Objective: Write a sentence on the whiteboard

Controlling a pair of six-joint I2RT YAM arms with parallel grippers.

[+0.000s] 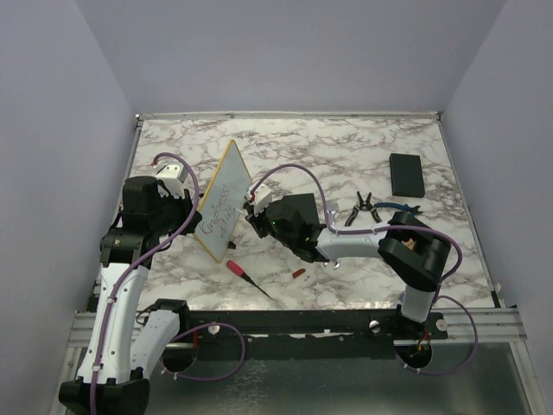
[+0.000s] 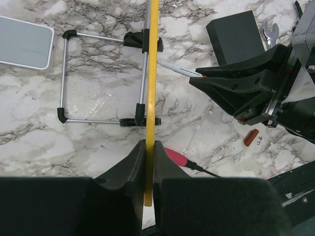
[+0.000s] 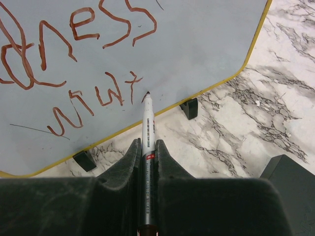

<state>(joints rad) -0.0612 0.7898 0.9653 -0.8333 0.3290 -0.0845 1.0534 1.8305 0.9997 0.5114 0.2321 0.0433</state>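
The whiteboard (image 1: 221,201) stands tilted on a wire stand (image 2: 66,73), its yellow frame (image 2: 153,73) edge-on in the left wrist view. My left gripper (image 2: 149,147) is shut on the frame's near edge. The sentence (image 3: 74,49) is red-brown handwriting in two lines on the pale face (image 3: 197,44). My right gripper (image 3: 147,147) is shut on a white marker (image 3: 148,130), whose tip touches the board just right of the lower line's last stroke. From above, the right gripper (image 1: 253,210) sits against the board's right side.
A black slab (image 1: 406,173) lies at the back right, with pliers (image 1: 361,207) and a blue wrench (image 1: 399,207) nearer. A red-handled screwdriver (image 1: 246,277) and a red marker cap (image 1: 298,273) lie near the front edge. A flat grey white-rimmed rectangle (image 2: 24,42) lies left of the stand.
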